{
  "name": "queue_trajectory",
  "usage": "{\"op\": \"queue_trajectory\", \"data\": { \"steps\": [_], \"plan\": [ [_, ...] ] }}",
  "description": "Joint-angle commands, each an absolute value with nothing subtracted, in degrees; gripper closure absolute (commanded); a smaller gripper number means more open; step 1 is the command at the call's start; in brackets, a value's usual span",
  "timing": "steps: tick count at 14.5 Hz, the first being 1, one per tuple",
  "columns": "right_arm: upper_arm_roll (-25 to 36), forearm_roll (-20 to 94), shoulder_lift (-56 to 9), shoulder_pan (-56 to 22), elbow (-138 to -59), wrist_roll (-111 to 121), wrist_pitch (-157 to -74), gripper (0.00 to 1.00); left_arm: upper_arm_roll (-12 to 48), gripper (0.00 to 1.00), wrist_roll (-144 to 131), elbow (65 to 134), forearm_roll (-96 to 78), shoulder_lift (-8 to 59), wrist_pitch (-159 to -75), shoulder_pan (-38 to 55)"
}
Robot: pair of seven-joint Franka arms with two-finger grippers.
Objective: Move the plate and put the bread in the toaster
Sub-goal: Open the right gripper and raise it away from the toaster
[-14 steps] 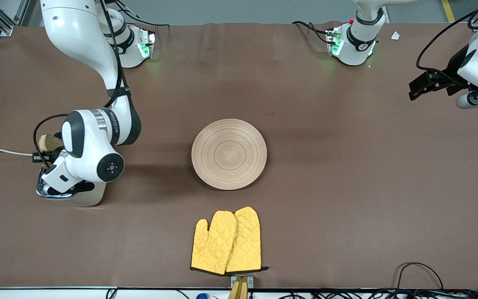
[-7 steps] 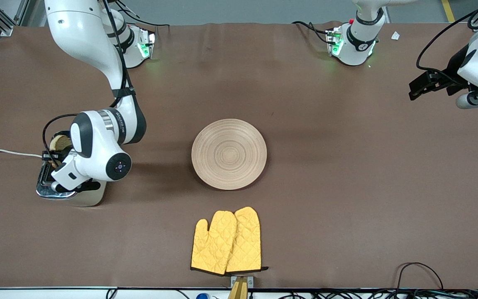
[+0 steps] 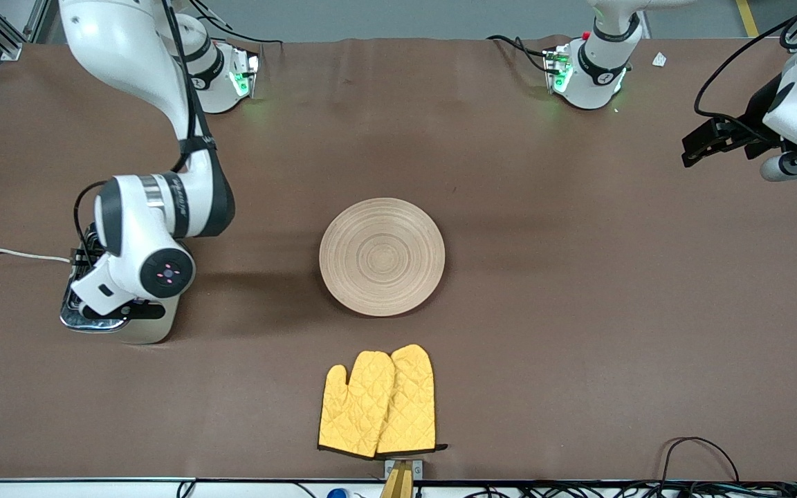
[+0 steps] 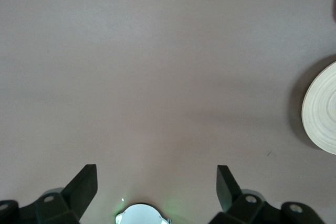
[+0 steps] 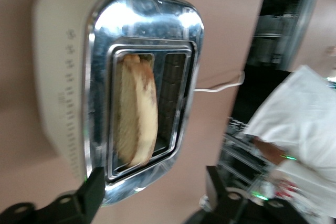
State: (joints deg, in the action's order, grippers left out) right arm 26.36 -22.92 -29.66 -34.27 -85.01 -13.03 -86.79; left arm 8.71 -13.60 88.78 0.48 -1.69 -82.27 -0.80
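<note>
oven mitts (image 3: pixel 378 402): pair of yellow quilted ones, closest to the front camera, nobody's touching them
plate (image 3: pixel 382 256): light wood, sitting bare mid-table, a bit farther from the camera than the mitts
toaster (image 5: pixel 122 93): at the right arm's end of the table, cream sides, chrome top, white cord (image 3: pixel 4 253) trailing off the edge
bread (image 5: pixel 135 118): already down in one slot, other slot empty
right gripper (image 5: pixel 152 187): directly over the toaster, fingers spread, holding nothing
left gripper (image 4: pixel 156 187): parked over bare table at the left arm's end, jaws wide apart, just waiting
what could go wrong: honestly the slice looks like it leans in its slot, so if the right gripper drifts sideways while pulling up, a finger could catch the chrome rim and shove the toaster or drag the bread back out
</note>
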Motion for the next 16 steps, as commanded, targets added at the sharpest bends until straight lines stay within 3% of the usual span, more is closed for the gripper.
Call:
{"op": "queue_trajectory", "data": {
  "steps": [1, 7, 12, 16],
  "plan": [
    [25.75, -14.53, -21.73, -31.21, -86.84, -10.99, -88.15, 0.00, 8.70, 0.00, -13.97, 87.89, -0.09, -1.41, -82.18, -0.70],
    [25.66, -3.53, -12.15, -24.44, -88.33, -1.42, -89.12, 0.00, 8.88, 0.00, -14.06, 87.89, 0.09, -1.58, -82.18, -0.53],
    [25.84, -1.23, -4.23, -21.80, -90.26, 2.11, -88.86, 0.00, 9.84, 0.00, -13.45, 88.07, 1.14, -2.02, -82.09, -0.79],
    [26.10, -1.23, -1.67, -21.27, -90.26, 2.11, -86.57, 0.00, 10.54, 0.00, -13.45, 88.42, 2.37, -2.46, -82.09, -0.79]
  ]
}}
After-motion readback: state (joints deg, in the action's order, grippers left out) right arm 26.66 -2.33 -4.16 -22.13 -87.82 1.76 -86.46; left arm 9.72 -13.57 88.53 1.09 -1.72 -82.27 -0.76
